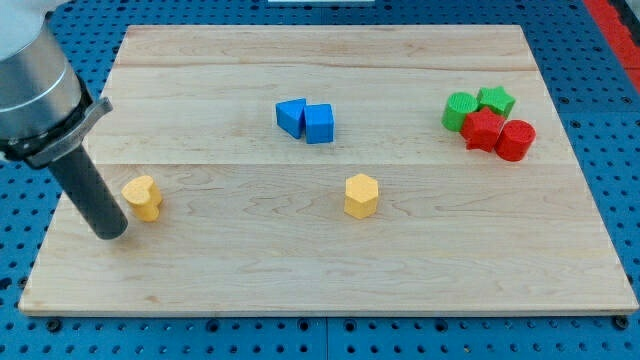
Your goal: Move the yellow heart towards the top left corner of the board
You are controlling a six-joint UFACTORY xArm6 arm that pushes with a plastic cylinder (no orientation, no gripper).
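Observation:
The yellow heart [143,197] lies near the board's left edge, about halfway down. My tip [110,235] rests on the board just below and to the left of the heart, very close to it; whether it touches the heart I cannot tell. The dark rod rises up and to the left to the grey arm in the view's top left corner.
A yellow hexagon [361,195] lies at the board's middle. A blue triangle [291,116] and a blue cube [319,123] touch above centre. At the right are a green cylinder [460,110], a green star [495,99], a red star [484,130] and a red cylinder [516,140].

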